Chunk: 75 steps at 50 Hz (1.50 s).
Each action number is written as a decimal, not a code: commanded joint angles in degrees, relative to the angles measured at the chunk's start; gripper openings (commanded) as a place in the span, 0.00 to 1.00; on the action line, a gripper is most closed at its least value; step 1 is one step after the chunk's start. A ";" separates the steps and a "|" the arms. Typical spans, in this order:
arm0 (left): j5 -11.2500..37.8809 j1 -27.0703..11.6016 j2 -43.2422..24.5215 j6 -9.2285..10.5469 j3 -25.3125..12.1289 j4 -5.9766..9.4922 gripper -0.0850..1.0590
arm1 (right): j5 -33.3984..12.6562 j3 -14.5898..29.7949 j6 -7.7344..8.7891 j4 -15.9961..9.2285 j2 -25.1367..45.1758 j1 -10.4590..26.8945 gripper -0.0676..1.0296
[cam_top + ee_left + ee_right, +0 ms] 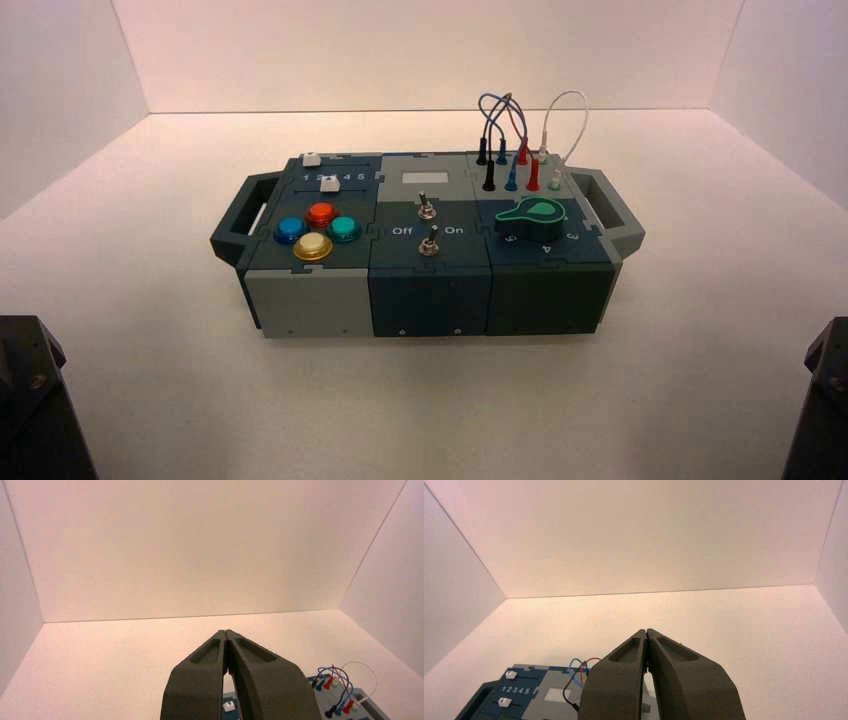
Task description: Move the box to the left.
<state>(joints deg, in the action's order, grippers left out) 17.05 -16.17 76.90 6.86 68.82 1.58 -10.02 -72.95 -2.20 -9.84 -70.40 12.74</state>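
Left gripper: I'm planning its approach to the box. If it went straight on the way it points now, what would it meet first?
Probably nothing on the box. The shut left gripper points over the long teal and grey panel box, which shows only low beside it. Ahead lie bare white floor and the white back wall; depth is unclear.

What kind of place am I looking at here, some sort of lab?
Most likely a robot test booth. Plain white walls enclose a bare white floor, and the only thing set out is a practice box of buttons, switches and plugged wires. The left claw and right claw wait shut, short of it.
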 commanded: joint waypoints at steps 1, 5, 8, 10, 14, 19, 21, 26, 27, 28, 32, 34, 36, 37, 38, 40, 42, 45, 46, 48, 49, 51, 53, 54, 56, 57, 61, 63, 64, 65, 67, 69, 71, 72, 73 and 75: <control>-0.18 0.26 -0.62 0.00 -0.88 0.00 0.05 | 0.44 1.14 -0.18 -0.26 0.79 -0.26 0.04; -0.18 0.18 -0.70 0.00 -0.88 0.00 0.05 | 0.44 1.14 -0.18 -0.26 0.70 -0.26 0.04; -0.18 0.18 -0.70 0.00 -0.88 0.00 0.05 | 0.35 1.14 -0.18 -0.26 0.79 -0.18 0.04; -0.18 0.18 -0.70 0.00 -0.88 0.00 0.05 | 0.26 1.14 -0.18 -0.26 0.79 -0.26 0.04; -0.18 0.18 -0.79 0.00 -0.88 0.09 0.05 | 0.18 1.14 -0.18 -0.26 0.79 -0.26 0.04; 0.44 0.18 -1.67 0.18 -1.05 0.26 0.05 | -0.62 1.05 -0.26 -0.35 0.79 -0.26 0.04; 0.97 0.26 -2.55 0.26 -1.23 0.35 0.05 | -1.05 1.14 -0.26 -0.44 1.23 -0.18 0.04; 4.04 0.18 -7.03 0.35 -2.81 0.79 0.05 | -2.55 2.02 -0.35 -0.44 3.87 -0.35 0.04; 5.54 0.18 -8.79 0.35 -3.69 0.79 0.05 | -3.16 2.90 -0.35 -0.44 5.36 -0.62 0.04; 6.68 0.18 -10.20 0.35 -4.57 0.79 0.05 | -3.69 3.52 -0.35 -0.44 6.68 -0.88 0.04; 9.67 0.09 -14.06 0.26 -6.94 0.79 0.05 | -5.27 6.15 -0.35 -0.44 11.07 -1.58 0.04; 11.07 0.09 -15.38 0.09 -8.00 0.79 0.05 | -6.59 7.47 -0.35 -0.26 13.18 -1.67 0.04; 12.30 0.00 -16.35 -0.09 -9.05 0.79 0.05 | -7.91 9.14 -0.26 0.00 15.12 -1.76 0.04; 12.66 0.00 -16.52 -0.09 -9.23 0.79 0.05 | -8.17 9.49 -0.26 0.09 15.64 -1.67 0.04; 13.36 0.00 -17.14 -0.18 -9.76 0.70 0.05 | -8.70 10.37 -0.18 0.26 17.05 -1.76 0.04; 14.41 0.09 -17.75 -0.35 -10.46 0.70 0.04 | -9.23 11.51 -0.18 0.44 18.90 -1.76 0.04; 15.12 0.00 -18.46 -0.35 -11.25 0.70 0.05 | -9.76 12.48 -0.18 0.53 20.74 -1.67 0.04; 16.17 0.00 -19.16 -0.44 -12.04 0.62 0.05 | -10.46 13.54 -0.18 0.53 22.76 -1.76 0.04; 16.52 0.00 -19.42 -0.53 -12.30 0.62 0.05 | -10.72 13.80 -0.18 0.53 23.47 -1.76 0.04; 17.31 0.00 -20.13 -0.70 -12.74 0.62 0.05 | -11.78 14.59 -0.18 0.62 24.96 -1.76 0.04; 17.75 0.00 -20.48 -0.70 -13.01 0.62 0.05 | -12.39 14.94 -0.18 0.53 25.58 -1.76 0.04; 18.90 0.00 -21.18 -0.70 -13.36 0.62 0.04 | -13.71 15.47 -0.18 0.53 26.72 -1.76 0.04; 19.95 0.00 -22.06 -0.70 -13.80 0.62 0.04 | -15.03 15.91 -0.18 0.53 27.86 -1.76 0.04; 20.30 0.00 -22.50 -0.70 -13.89 0.62 0.04 | -15.73 16.08 -0.18 0.53 28.39 -1.93 0.04; 20.92 0.00 -23.29 -0.70 -13.97 0.62 0.04 | -17.31 16.35 -0.18 0.53 29.53 -2.02 0.04; 21.09 0.00 -23.91 -0.79 -13.97 0.62 0.05 | -17.67 16.44 -0.18 0.62 29.88 -2.02 0.04; 21.71 -0.09 -25.14 -1.05 -13.89 0.62 0.04 | -20.39 16.61 -0.26 0.53 31.90 -2.81 0.04; 22.06 -0.26 -26.19 -1.41 -13.71 0.70 0.04 | -22.50 16.35 -0.26 0.62 34.19 -3.60 0.04; 22.15 -0.35 -26.46 -1.49 -13.62 0.79 0.04 | -22.94 16.26 -0.26 0.62 34.80 -3.78 0.04; 22.24 -0.44 -26.72 -1.49 -13.62 0.79 0.05 | -23.12 16.17 -0.26 0.62 35.42 -3.87 0.04; 22.24 -0.70 -27.07 -1.49 -13.54 0.79 0.05 | -23.29 16.08 -0.18 0.62 36.30 -3.96 0.04; 22.15 -0.88 -27.42 -1.49 -13.45 0.79 0.04 | -23.38 16.00 -0.18 0.62 37.62 -3.96 0.04; 22.15 -0.88 -27.51 -1.49 -13.36 0.79 0.05 | -23.38 16.00 -0.18 0.62 38.85 -3.87 0.04; 22.15 -0.88 -27.42 -1.49 -13.27 0.79 0.05 | -23.47 16.00 -0.26 0.62 39.20 -3.96 0.04; 22.06 -0.97 -27.42 -1.49 -13.18 0.79 0.05 | -23.47 16.00 -0.26 0.62 39.81 -3.96 0.04; 21.97 -0.88 -27.25 -1.49 -13.10 0.79 0.05 | -23.64 15.91 -0.18 0.62 41.22 -3.96 0.04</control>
<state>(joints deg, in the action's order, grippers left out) 39.46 -16.96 49.48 5.54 56.60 2.37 -33.57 -58.10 -2.20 -9.23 -31.38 9.14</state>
